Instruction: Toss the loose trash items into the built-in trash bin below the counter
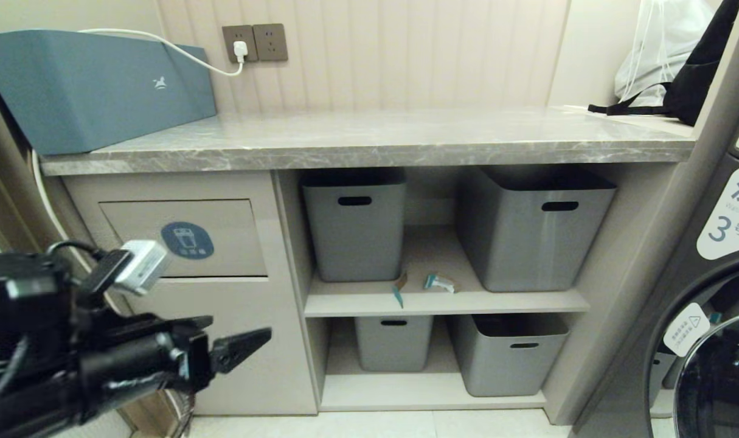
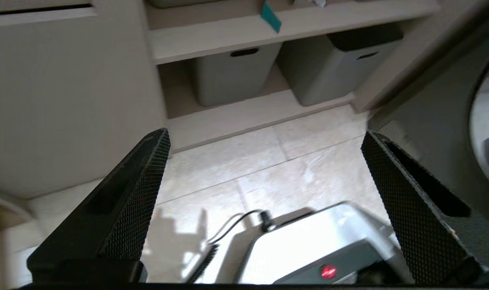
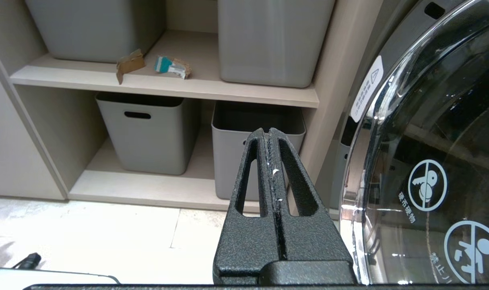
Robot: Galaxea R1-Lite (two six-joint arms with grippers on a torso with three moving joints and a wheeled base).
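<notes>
Pale ribbed wall panelling (image 1: 405,55) with a double socket (image 1: 255,42), beige floor tiles (image 1: 375,424), washing machine (image 1: 704,316) at right.

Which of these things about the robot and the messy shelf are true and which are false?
1. The left claw is open. True.
2. The scraps lie on the counter. False: the brown scrap and crumpled wrapper lie on the shelf between two grey tubs.
3. The right claw holds a scrap. False: it is shut and empty.
4. The trash bin flap has a round blue sticker. True.
</notes>
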